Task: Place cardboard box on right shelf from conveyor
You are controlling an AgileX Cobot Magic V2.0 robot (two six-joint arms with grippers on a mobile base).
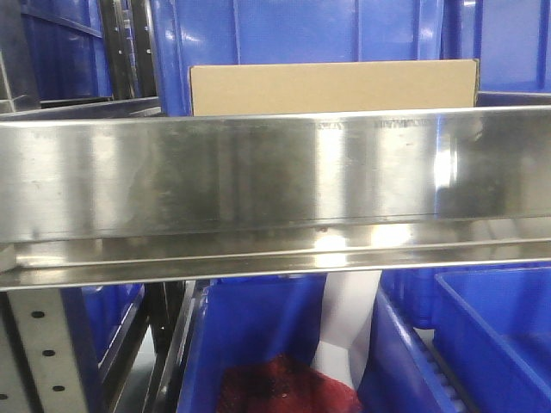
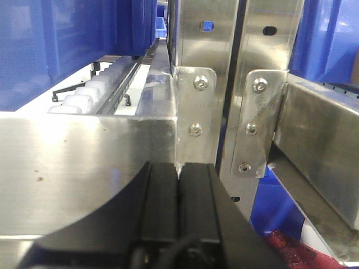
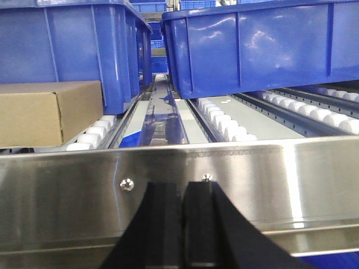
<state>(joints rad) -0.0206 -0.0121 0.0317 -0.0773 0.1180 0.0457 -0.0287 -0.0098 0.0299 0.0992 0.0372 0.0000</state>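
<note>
Stainless steel fills most of the front-facing view: the broad front lip of the right shelf runs across the whole middle of the frame, shiny and a little smeared, with bright light spots toward the right side. Behind its top edge, in the upper centre, stands the cardboard box, plain tan, with only its upper part visible above the lip. A blue bin rises directly behind the box. In the lower part of the frame, under the lip, there are more blue bins; one at the bottom centre holds something dark red. A perforated upright stands at the lower left.

In the right wrist view the cardboard box sits at the middle left on white rollers, just behind the steel lip, with a blue bin right behind it. Roller tracks run away to the upper centre between two rows of bins.

The right gripper is at the bottom centre, in front of the lip; its black fingers are pressed together and carry nothing. The left gripper, at the bottom centre of its own view, is also closed with nothing between the fingers, in front of bolted steel brackets
</note>
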